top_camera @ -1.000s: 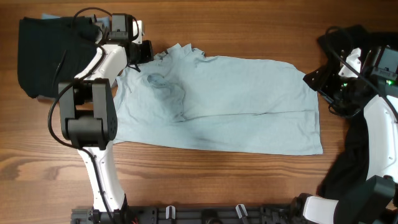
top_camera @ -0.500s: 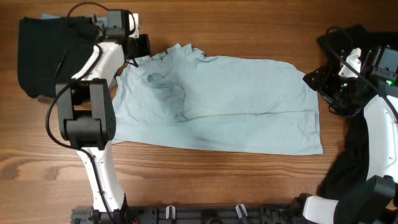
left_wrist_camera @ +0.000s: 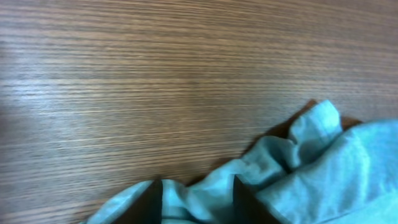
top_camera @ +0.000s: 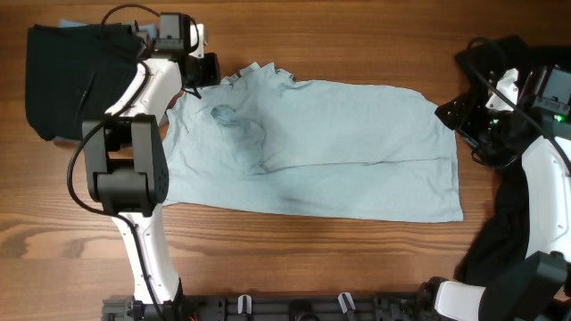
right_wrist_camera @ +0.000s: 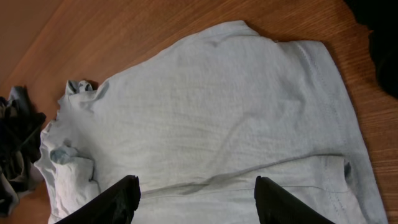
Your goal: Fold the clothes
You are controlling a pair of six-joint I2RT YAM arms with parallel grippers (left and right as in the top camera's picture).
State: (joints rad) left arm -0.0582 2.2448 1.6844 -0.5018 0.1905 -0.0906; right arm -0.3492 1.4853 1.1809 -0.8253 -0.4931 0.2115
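Observation:
The pale light-blue T-shirt (top_camera: 330, 147) lies spread across the middle of the table, with its collar bunched at the upper left. My left gripper (top_camera: 207, 71) sits low at that bunched edge. In the left wrist view its fingers (left_wrist_camera: 198, 202) stand slightly apart, with a loose ruffle of blue shirt (left_wrist_camera: 323, 162) between them. My right gripper (top_camera: 451, 116) hovers open by the shirt's right edge; the right wrist view shows the wide jaws (right_wrist_camera: 198, 193) above the flat shirt (right_wrist_camera: 205, 106), holding nothing. A black T-shirt (top_camera: 62, 80) lies at the far left.
More black cloth (top_camera: 508, 223) is heaped at the right edge around the right arm's base, and shows at the corner (right_wrist_camera: 382, 43) of the right wrist view. Bare wooden tabletop (top_camera: 294, 259) runs along the front and the back.
The left gripper's jaws have come apart at the shirt's collar edge, and the gripper shifted slightly up and left. The right arm and the shirt have not moved.

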